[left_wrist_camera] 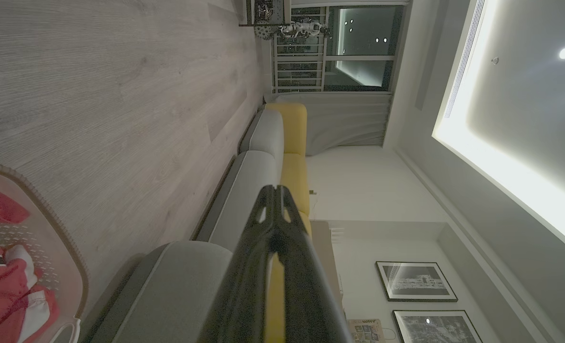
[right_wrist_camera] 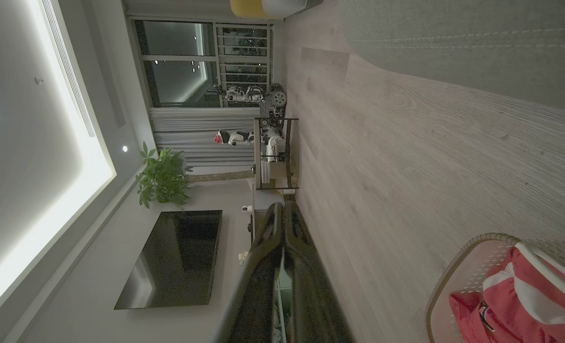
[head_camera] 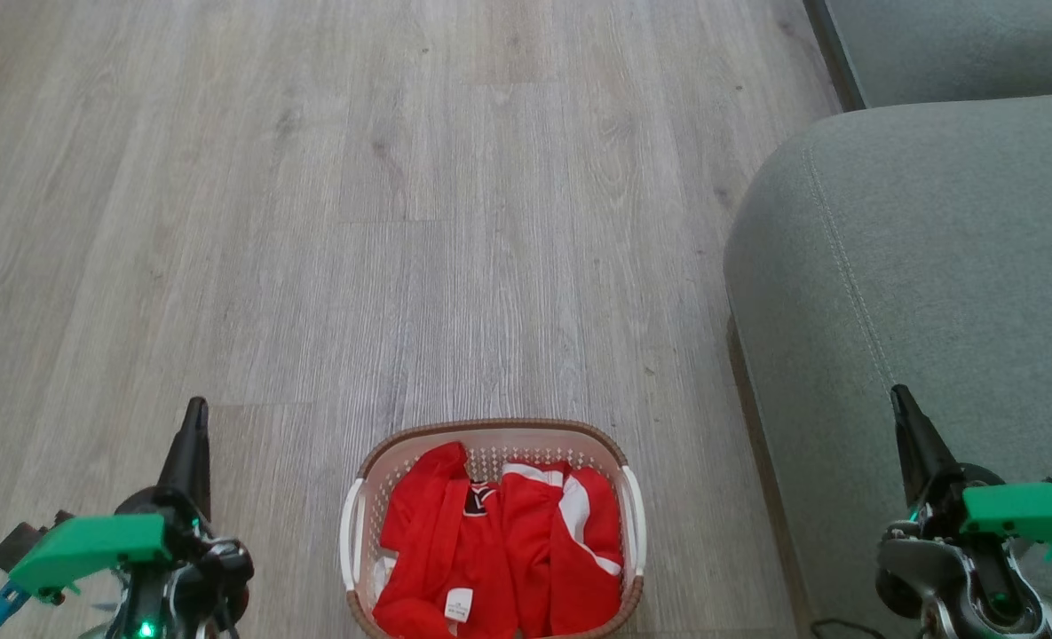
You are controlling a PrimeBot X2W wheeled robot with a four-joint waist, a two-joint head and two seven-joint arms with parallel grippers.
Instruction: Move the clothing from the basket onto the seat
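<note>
Since the seat (head_camera: pixel 934 266) takes up the robot's right side, its rounded corner and stitched seam towards the wood floor (head_camera: pixel 312 222), any garment has to travel rightward once lifted. The basket (head_camera: pixel 490 428) stands on the floor just beside the seat's front edge, between the two arms and close to the robot's base, with its near end cut off by the bottom of the head view. The clothing (head_camera: pixel 490 550) lies heaped inside it, red folds running roughly front to back, a white tag towards the near end. The left gripper (head_camera: pixel 195 410) hangs over bare floor left of the basket, fingers pressed together and holding nothing. The right gripper (head_camera: pixel 898 398) is likewise closed and empty, above the seat. The left looks somewhat nearer the basket, so either arm must open and swing inward and down.
</note>
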